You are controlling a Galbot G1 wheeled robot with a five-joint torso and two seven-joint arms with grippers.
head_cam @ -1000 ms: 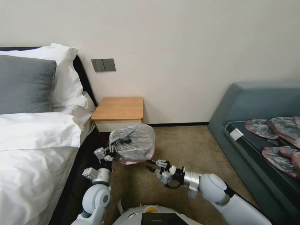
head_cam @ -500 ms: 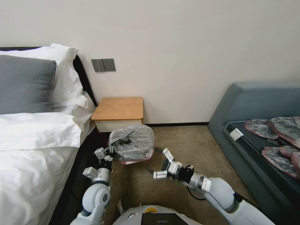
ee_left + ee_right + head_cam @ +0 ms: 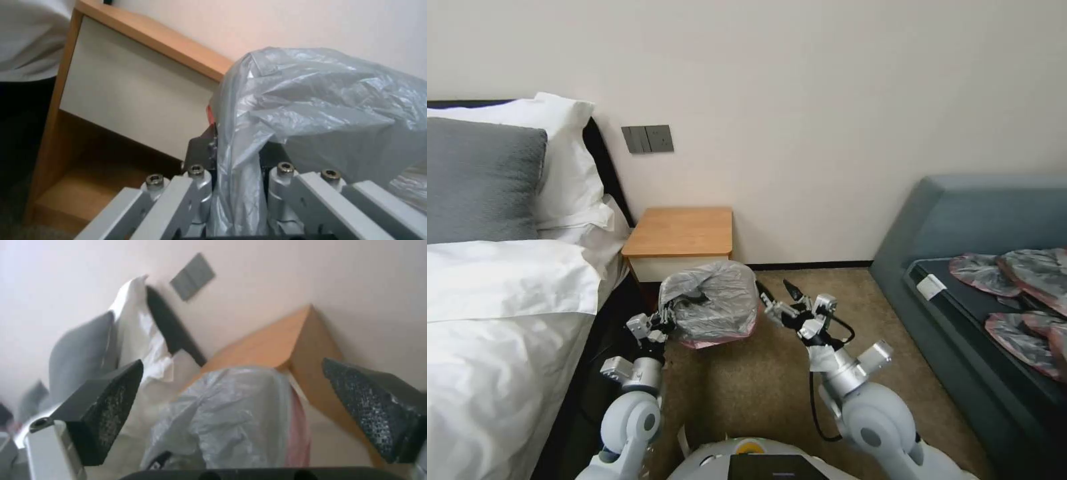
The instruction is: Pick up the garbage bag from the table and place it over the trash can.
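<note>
The garbage bag (image 3: 712, 301), grey and wrinkled with a pinkish-red rim, hangs puffed up in front of the table (image 3: 680, 230), above the carpet. My left gripper (image 3: 671, 316) is shut on the bag's left side. In the left wrist view a fold of the bag (image 3: 311, 100) runs between the fingers (image 3: 197, 173), with the table's white drawer front (image 3: 129, 90) behind. My right gripper (image 3: 776, 297) is open just right of the bag, close to its side. Its dark pads (image 3: 106, 400) stand wide apart on either side of the bag (image 3: 231, 416). The trash can is hidden.
A bed (image 3: 500, 313) with white sheets and a grey pillow (image 3: 480, 177) is close on the left. A blue-grey sofa (image 3: 974, 220) with several flat grey-pink bags (image 3: 1027, 293) is on the right. Open carpet (image 3: 834, 300) lies between them.
My right arm swung up and forward from low in front, bringing its open gripper to the bag's right side. The left gripper kept hold of the bag and barely moved.
</note>
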